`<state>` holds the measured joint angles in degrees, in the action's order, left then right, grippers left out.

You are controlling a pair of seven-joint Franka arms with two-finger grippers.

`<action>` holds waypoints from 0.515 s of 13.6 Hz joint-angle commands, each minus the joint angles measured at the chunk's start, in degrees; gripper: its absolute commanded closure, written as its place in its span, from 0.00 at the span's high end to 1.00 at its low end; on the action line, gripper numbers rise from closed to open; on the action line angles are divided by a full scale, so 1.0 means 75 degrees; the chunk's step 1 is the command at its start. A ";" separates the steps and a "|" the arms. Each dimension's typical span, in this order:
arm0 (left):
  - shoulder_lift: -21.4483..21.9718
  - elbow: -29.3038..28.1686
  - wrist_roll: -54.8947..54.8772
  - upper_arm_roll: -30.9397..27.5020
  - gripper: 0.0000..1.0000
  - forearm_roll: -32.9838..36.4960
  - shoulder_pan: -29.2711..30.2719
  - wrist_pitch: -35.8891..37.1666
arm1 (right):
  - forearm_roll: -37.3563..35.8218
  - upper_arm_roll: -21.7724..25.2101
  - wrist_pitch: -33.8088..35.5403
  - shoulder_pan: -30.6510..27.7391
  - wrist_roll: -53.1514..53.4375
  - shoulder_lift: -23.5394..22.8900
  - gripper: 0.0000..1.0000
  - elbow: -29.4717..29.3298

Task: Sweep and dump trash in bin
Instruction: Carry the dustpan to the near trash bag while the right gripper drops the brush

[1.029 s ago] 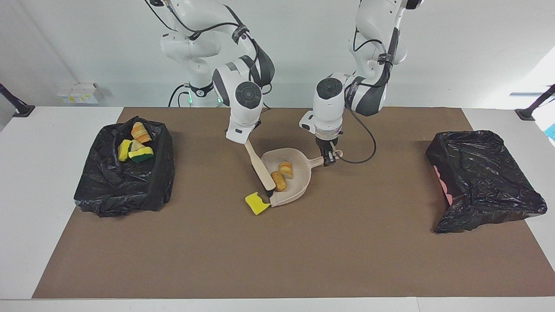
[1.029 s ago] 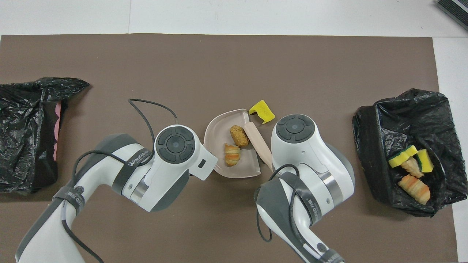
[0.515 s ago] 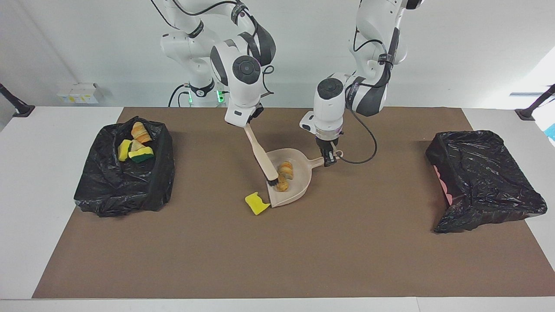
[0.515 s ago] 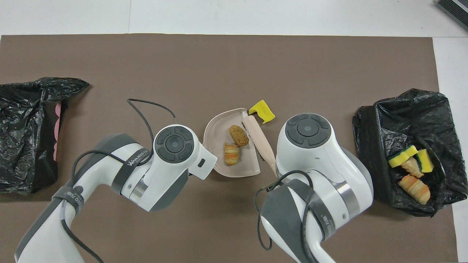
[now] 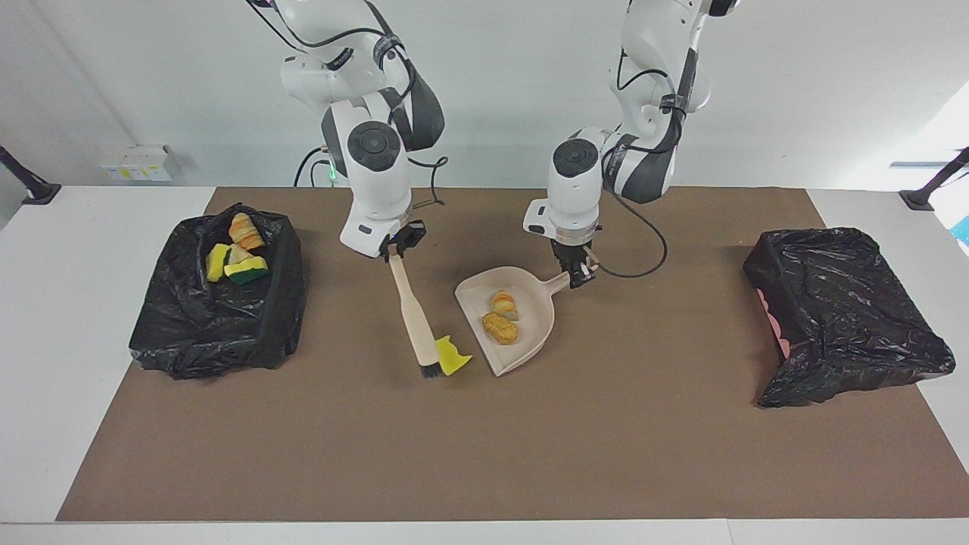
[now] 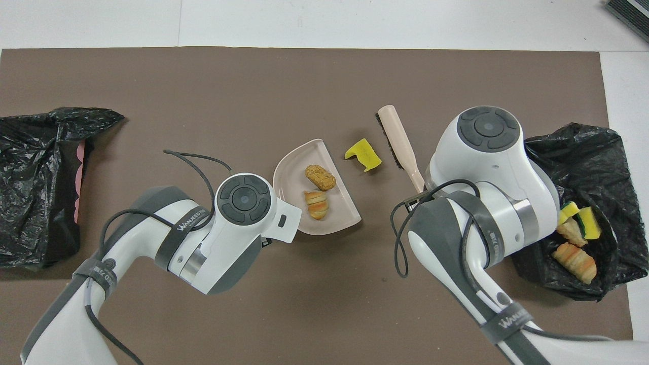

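My right gripper (image 5: 396, 253) is shut on the handle of the beige brush (image 5: 415, 314), whose bristles point down beside a yellow sponge piece (image 5: 453, 356), on its side toward the right arm's end. In the overhead view the brush (image 6: 398, 139) and the sponge (image 6: 363, 154) lie slightly apart. My left gripper (image 5: 577, 274) is shut on the handle of the beige dustpan (image 5: 534, 314), which holds two bread-like lumps (image 5: 501, 316). More trash (image 5: 238, 253) lies in the black-lined bin (image 5: 219, 318) at the right arm's end.
A second black-lined bin (image 5: 840, 318) stands at the left arm's end, a pink edge showing under its liner. A brown mat (image 5: 484, 454) covers the table. A black cable loops from the left wrist over the mat.
The right arm lifted the brush out of the dustpan and swung it across to the sponge's side toward the right arm's end. The dustpan shifted slightly away from the sponge.
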<state>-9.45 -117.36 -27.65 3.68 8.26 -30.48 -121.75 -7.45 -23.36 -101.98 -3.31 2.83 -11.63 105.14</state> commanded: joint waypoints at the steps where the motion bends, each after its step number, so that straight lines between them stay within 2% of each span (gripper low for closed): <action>1: 0.0205 -0.0160 0.0696 -0.0033 0.00 0.0105 0.0010 0.0225 | -0.0657 -0.0097 -0.0019 0.0007 -0.0037 -0.0814 0.00 -0.0425; 3: 0.0217 -0.0160 0.0768 -0.0033 0.00 0.0094 -0.0002 0.0272 | -0.0730 -0.0120 -0.0008 0.0100 0.0044 -0.1085 0.00 -0.0460; 7: 0.0217 -0.0160 0.0757 -0.0033 0.00 0.0094 0.0010 0.0295 | -0.0240 -0.0155 0.0132 0.0709 0.0408 -0.1062 0.00 -0.0391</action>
<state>-9.21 -117.36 -23.64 3.75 8.26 -30.49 -120.37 -10.96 -23.84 -102.19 0.24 4.39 -19.86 102.75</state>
